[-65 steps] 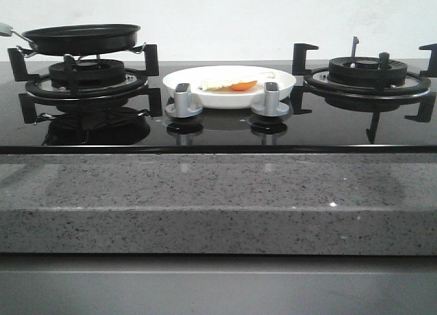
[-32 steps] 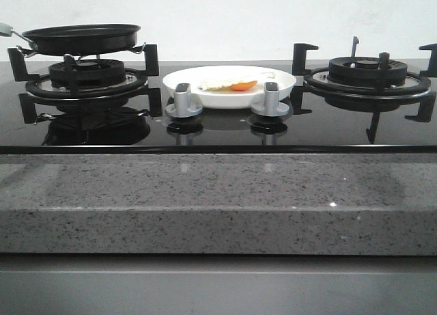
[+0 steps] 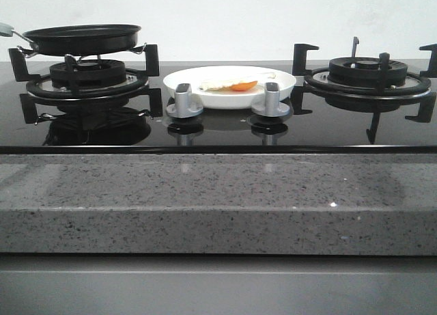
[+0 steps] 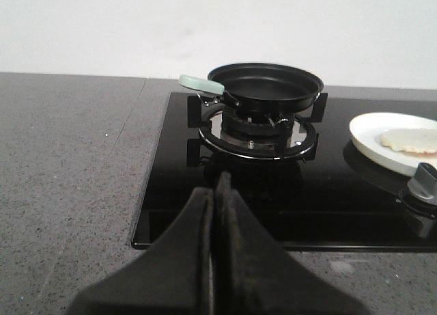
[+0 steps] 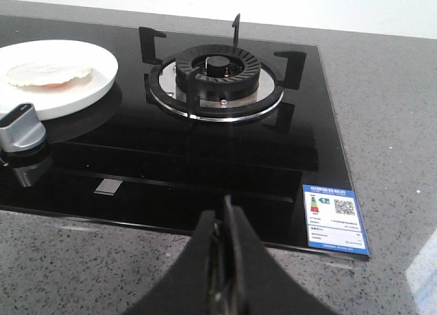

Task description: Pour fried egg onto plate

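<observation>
The fried egg (image 3: 231, 82) lies in the white plate (image 3: 283, 80) on the glass hob between the two burners. The egg (image 4: 411, 140) and plate (image 4: 372, 134) also show in the left wrist view, and the egg (image 5: 48, 73) and plate (image 5: 89, 83) in the right wrist view. The empty black frying pan (image 3: 82, 37) sits on the left burner, its pale green handle (image 4: 201, 85) pointing left. My left gripper (image 4: 217, 192) is shut and empty, over the hob's front edge, well short of the pan. My right gripper (image 5: 224, 216) is shut and empty in front of the right burner. Neither gripper shows in the front view.
Two silver knobs (image 3: 184, 101) (image 3: 270, 100) stand just in front of the plate. The right burner (image 3: 367, 79) with its black grate is bare. A grey speckled stone counter (image 3: 218, 199) runs along the front of the hob. A blue label (image 5: 333, 218) is stuck on the hob's right front corner.
</observation>
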Robot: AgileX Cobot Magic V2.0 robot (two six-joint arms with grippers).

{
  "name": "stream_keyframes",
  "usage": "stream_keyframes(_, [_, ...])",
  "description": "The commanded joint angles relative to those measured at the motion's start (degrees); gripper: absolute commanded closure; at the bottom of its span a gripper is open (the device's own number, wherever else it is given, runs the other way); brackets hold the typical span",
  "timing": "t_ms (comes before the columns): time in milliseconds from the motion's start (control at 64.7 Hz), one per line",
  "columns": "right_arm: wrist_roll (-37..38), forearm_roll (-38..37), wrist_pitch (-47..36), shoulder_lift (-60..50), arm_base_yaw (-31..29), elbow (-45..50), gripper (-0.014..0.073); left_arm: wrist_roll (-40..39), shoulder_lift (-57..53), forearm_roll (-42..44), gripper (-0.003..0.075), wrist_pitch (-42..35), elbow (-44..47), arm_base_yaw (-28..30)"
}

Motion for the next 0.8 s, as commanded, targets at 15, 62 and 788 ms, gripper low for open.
stream_keyframes(15, [-0.1,-0.4,-4.7,0.6,-0.2,-1.5,0.0654,-0.1,-0.7,-0.4,0.0739,-9.3,1.6,-0.4])
stream_keyframes(62, [-0.1,-0.4,-4.8,0.6,-0.2,-1.5,0.0654,-0.1,-1.1,-0.4,0.0739,-10.0,3.2,-0.4])
stream_keyframes(788, [-0.1,-0.4,-4.8,0.6,-0.2,-1.5,0.0654,-0.1,-0.9,-0.4,0.0739,-25.8,19.3,-0.4])
